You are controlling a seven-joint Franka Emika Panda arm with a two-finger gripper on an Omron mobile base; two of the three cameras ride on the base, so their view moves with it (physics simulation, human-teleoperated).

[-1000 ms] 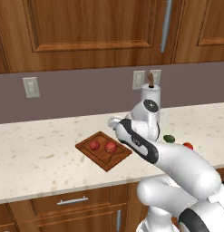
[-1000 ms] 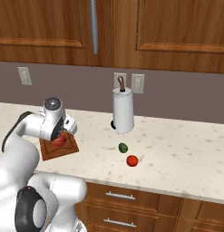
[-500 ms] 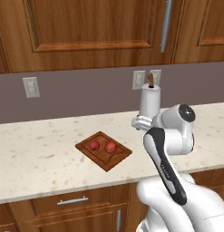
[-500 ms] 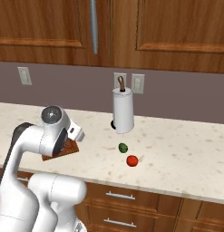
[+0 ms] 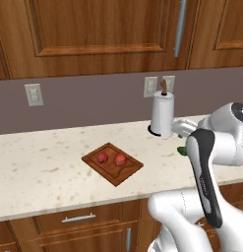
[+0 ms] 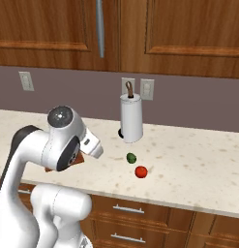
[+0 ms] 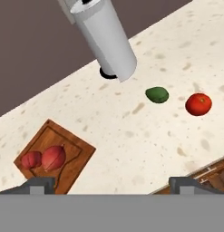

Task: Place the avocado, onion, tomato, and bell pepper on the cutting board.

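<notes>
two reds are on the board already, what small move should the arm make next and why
Probably swing the end effector toward the avocado and start coming down over it. Its fingers stand wide apart with nothing between them, and the avocado and the tomato lie on the bare counter beside the paper towel roll, well off the cutting board.

Even, bright rendered light w/ soft shadows, no glare, slightly soft pics.

Avocado (image 5: 182, 150) half hidden behind the arm; cutting board (image 6: 78, 160) mostly behind the arm.
</notes>
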